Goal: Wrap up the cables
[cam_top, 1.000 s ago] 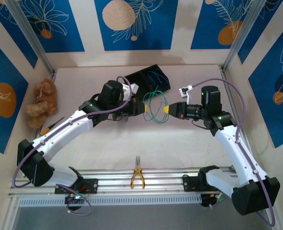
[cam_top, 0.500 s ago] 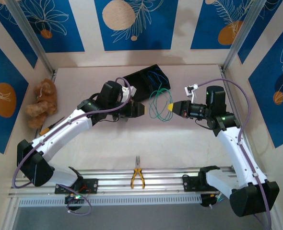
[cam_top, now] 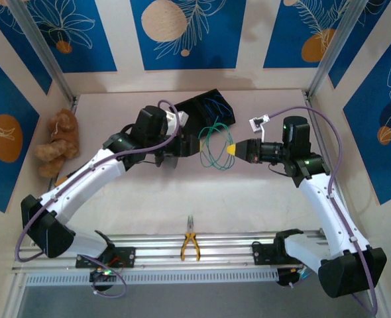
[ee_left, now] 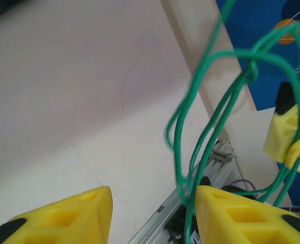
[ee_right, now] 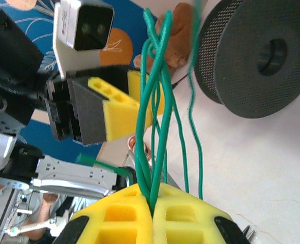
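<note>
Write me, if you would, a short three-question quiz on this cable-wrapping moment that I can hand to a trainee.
1. True or false: the right tool is shut on the green cable.
2. Pick one. The yellow-handled pliers lie: A. on the front rail between the arm bases; B. against the plush toy; C. on top of the black spool.
3. One word: is the left tool open or shut?
Key: 1 true; 2 A; 3 open.
</note>
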